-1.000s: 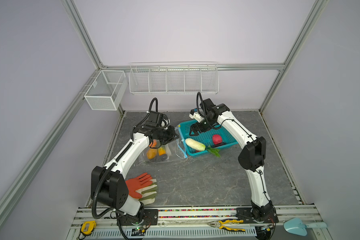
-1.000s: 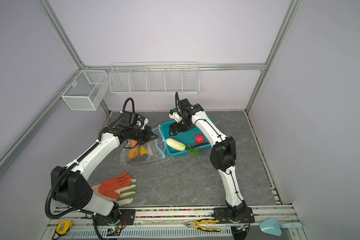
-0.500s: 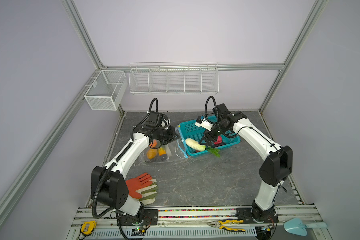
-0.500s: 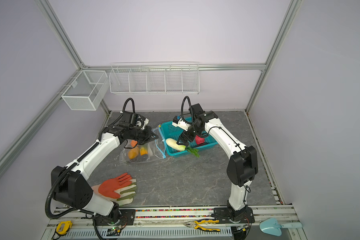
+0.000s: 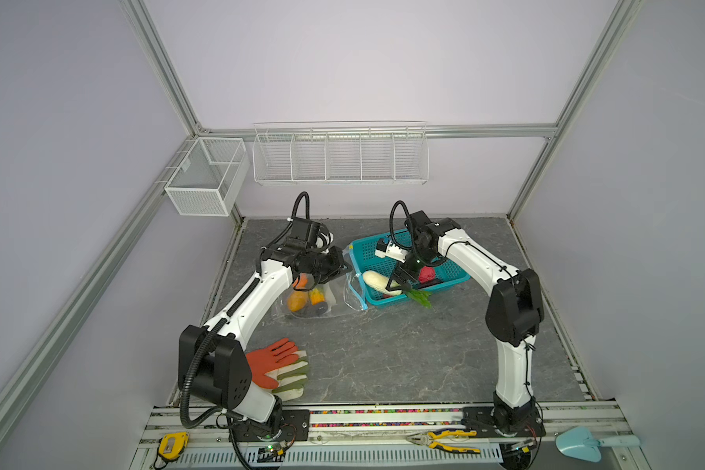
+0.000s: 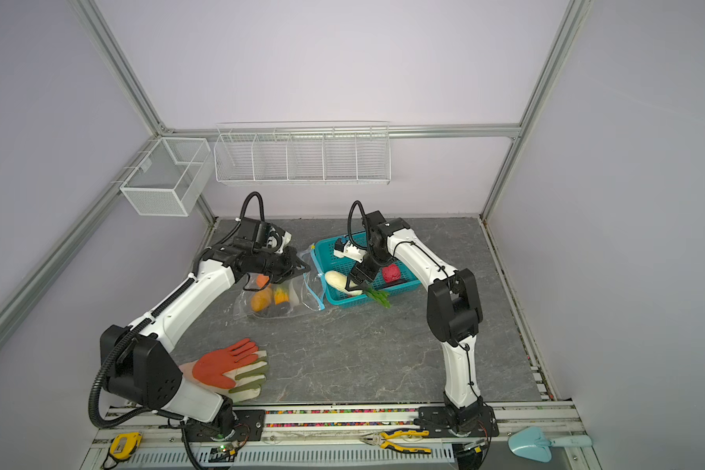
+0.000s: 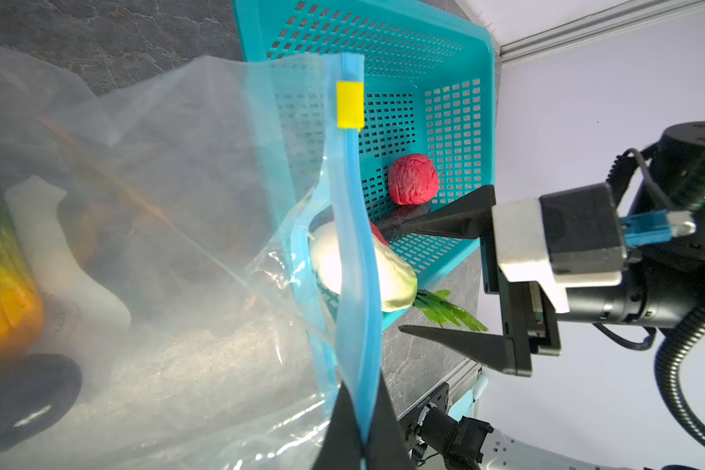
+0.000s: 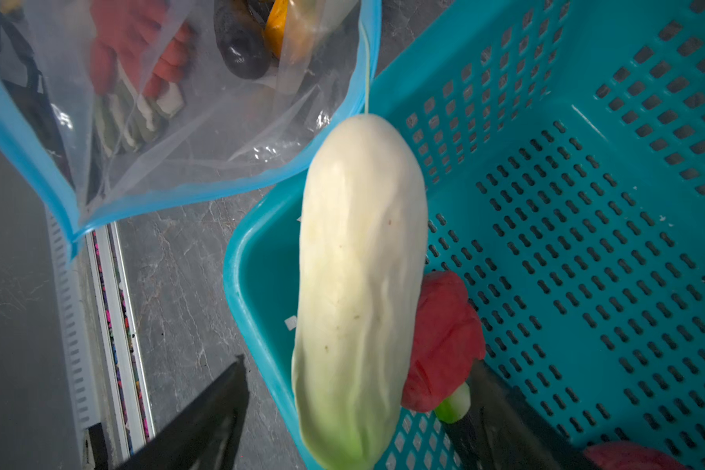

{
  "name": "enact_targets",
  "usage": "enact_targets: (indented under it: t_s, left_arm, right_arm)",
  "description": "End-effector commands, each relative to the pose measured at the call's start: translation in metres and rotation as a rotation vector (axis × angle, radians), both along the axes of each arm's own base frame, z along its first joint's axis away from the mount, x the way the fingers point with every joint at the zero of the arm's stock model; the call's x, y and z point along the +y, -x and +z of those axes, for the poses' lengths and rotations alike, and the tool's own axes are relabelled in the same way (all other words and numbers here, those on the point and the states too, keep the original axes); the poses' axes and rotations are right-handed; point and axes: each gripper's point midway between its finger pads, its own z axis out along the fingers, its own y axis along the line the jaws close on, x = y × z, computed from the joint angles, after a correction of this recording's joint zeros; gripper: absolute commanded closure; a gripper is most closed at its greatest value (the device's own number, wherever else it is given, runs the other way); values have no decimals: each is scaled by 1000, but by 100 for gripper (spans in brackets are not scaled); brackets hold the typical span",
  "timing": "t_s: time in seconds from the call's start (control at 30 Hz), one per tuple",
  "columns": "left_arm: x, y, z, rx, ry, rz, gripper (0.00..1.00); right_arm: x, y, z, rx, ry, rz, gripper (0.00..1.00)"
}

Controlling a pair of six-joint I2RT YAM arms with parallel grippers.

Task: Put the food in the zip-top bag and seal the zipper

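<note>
Swung in from the far end of the teal perforated basket (image 8: 587, 203), the right gripper (image 8: 359, 407) spreads its 2 black tapered fingers (image 8: 212, 411) either side of the smooth, oblong white-green radish (image 8: 359, 285) lying across the basket's near corner. Beside it, the left gripper (image 7: 361, 411) pinches the light-blue zipper (image 7: 353, 244) of the crinkly clear zip-top bag (image 7: 180, 244), which holds orange pieces (image 5: 296, 301) and a dark eggplant (image 8: 241, 53).

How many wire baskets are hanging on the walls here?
2. A small mesh box hangs on the left-hand wall near the back corner, and a long divided wire rack hangs on the back wall. Nothing seems to hide a third.
</note>
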Motion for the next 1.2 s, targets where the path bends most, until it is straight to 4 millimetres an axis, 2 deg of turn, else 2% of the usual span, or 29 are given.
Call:
enact_targets:
  t_s: [0.0,0.27,0.6,0.87,1.17]
  left_arm:
    - [0,4,-2,2,-5,-15,100]
    - [0,4,-2,1,-8,-13,100]
    - [1,4,-2,0,-13,-9,100]
    - [2,3,-1,-1,-16,-2,100]
    - [3,4,0,-3,-16,0,100]
  right_arm:
    - [7,11,-4,51,-21,51,17]
    - [9,18,-16,107,-14,63,22]
    - [9,21,-16,125,-17,72,39]
    - [7,16,-5,100,-3,70,50]
    - [-9,17,19,29,61,56,55]
